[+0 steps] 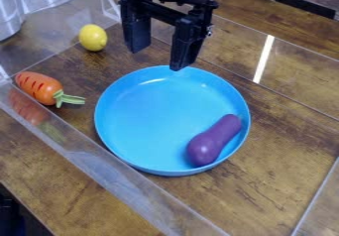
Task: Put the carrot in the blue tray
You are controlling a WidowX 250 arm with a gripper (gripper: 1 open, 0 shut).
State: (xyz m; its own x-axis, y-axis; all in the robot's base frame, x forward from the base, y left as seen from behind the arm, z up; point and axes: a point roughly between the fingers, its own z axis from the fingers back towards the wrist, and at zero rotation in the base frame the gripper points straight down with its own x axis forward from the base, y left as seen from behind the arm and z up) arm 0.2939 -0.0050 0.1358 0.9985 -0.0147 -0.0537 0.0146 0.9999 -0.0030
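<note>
The carrot (40,87), small and orange with dark ridges and a green top, lies on the wooden table at the left, outside the blue tray (149,111). The tray is a wide round bright-blue dish in the middle of the view. My gripper (161,42) hangs above the tray's far rim, open, with nothing between its two black fingers (187,47). It is well to the right of and behind the carrot.
A purple eggplant (215,140) lies inside the tray at its right side. A yellow lemon (91,37) sits on the table at the back left. A clear plastic wall runs close by the carrot.
</note>
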